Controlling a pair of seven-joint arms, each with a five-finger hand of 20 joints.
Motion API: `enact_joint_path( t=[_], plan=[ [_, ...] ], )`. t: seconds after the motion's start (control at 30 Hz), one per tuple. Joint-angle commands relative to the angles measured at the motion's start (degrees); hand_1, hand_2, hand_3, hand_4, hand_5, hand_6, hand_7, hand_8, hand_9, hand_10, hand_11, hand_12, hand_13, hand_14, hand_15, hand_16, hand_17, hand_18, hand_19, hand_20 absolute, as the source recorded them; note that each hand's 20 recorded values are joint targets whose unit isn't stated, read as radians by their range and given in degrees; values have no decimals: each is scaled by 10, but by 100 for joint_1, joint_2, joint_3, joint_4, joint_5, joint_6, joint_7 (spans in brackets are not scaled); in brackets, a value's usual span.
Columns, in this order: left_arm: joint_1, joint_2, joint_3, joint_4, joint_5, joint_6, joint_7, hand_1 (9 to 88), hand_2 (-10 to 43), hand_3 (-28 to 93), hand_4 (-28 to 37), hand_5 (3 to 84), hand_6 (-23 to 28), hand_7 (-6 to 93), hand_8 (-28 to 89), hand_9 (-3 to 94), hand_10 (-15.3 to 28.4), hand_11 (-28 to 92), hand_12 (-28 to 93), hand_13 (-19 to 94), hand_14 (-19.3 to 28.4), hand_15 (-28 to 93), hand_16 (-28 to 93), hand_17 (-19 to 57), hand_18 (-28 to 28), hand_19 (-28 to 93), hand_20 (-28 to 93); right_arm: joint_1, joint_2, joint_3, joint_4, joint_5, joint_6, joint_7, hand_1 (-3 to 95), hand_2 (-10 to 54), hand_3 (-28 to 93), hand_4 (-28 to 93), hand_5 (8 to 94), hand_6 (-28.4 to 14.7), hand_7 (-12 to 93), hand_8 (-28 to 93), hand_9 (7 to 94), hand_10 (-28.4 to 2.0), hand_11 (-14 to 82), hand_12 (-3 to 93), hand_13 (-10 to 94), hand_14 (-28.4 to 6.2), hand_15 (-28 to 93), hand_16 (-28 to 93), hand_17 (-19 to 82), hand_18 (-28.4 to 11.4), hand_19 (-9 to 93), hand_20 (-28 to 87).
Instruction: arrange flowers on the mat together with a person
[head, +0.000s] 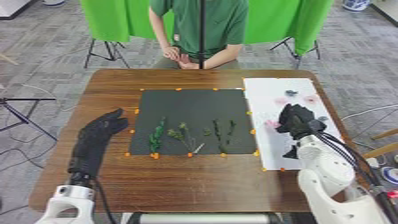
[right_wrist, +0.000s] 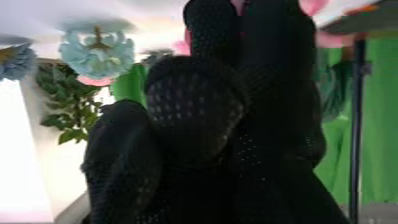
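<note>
Glossy wood, rough cloth
Left of the right hand, the mat looked matt; the wooden worktop shone faintly. Its black glove looked textured.

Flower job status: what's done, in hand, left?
Done, it seems: green stems laid on the mat's near half. In hand: right robot hand is over the white sheet; can't tell if it grips anything. Remaining: pink flowers and blue flowers on the sheet, none on the mat.
</note>
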Motion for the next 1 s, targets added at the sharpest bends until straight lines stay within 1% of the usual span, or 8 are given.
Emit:
enact_joint_path(
  t=[0.03, 0.2, 0.4, 0.5, 0.67, 0.77, 0.97, 1.0],
  plan=[
    [17, 117, -292, 137, -107, 199, 125, 303, -42, 616, -154, 443, 40, 150, -60, 442, 132, 202, 156, 333, 170, 155, 42, 36, 122, 78, 161, 388, 322, -65, -822, 390, 107, -234, 934, -95, -283, 361, 864, 14, 163, 58, 937, -98, 167, 230, 937, -7, 589, 141, 771, -61, 931, 174],
    [145, 138, -443, 174, -154, 318, 215, 299, -43, 621, -155, 444, 39, 149, -59, 444, 132, 204, 155, 336, 168, 157, 42, 38, 122, 78, 160, 1091, 257, -463, -879, 621, 50, -690, 934, -95, -283, 368, 865, 13, 159, 55, 937, -97, 161, 227, 937, -6, 599, 143, 770, -63, 932, 199],
    [385, 76, -591, 163, -267, 594, 255, 299, -40, 622, -158, 445, 38, 152, -61, 446, 132, 205, 155, 338, 169, 160, 41, 39, 122, 78, 161, 2338, -412, -1592, -178, 539, 278, -1488, 931, -95, -283, 382, 862, 15, 158, 52, 937, -97, 145, 230, 937, -5, 603, 144, 768, -66, 932, 236],
    [449, 39, -595, 175, -322, 726, 290, 301, -36, 620, -159, 446, 38, 153, -62, 447, 132, 206, 155, 339, 169, 160, 40, 40, 122, 79, 162, 2694, -876, -2113, 193, 384, 293, -1895, 929, -95, -283, 385, 860, 17, 159, 50, 937, -96, 135, 229, 937, -1, 609, 146, 767, -68, 932, 243],
    [344, 42, -490, 269, -419, 883, 364, 274, 38, 635, -197, 446, 39, 154, -63, 451, 135, 207, 152, 343, 171, 161, 36, 45, 120, 82, 161, 2804, -1437, -2698, 542, 70, 102, -2445, 926, -95, -283, 387, 858, 18, 162, 47, 937, -94, 132, 232, 937, 1, 618, 149, 767, -71, 932, 275],
    [314, 37, -480, 298, -381, 846, 378, 264, 55, 652, -222, 446, 37, 154, -62, 452, 136, 207, 150, 345, 171, 162, 33, 47, 118, 83, 161, 2836, -1656, -2948, 749, -197, -1, -2710, 925, -95, -283, 387, 857, 19, 164, 46, 937, -94, 130, 231, 937, 1, 623, 151, 767, -73, 932, 291],
    [240, 25, -472, 342, -315, 729, 398, 275, -7, 646, -187, 441, 38, 153, -62, 449, 134, 206, 152, 344, 170, 160, 34, 48, 117, 81, 161, 2885, -2116, -3164, 1340, -775, -29, -3112, 925, -95, -283, 385, 855, 22, 167, 42, 937, -93, 123, 232, 937, 3, 631, 152, 765, -77, 932, 318],
    [254, 45, -441, 320, -304, 753, 424, 279, -13, 643, -184, 441, 38, 153, -61, 448, 134, 205, 152, 344, 170, 160, 34, 48, 117, 80, 161, 2864, -2166, -3165, 1409, -885, -44, -3214, 926, -95, -283, 383, 855, 22, 166, 40, 937, -92, 121, 232, 937, 3, 632, 152, 764, -78, 932, 327]
  ],
)
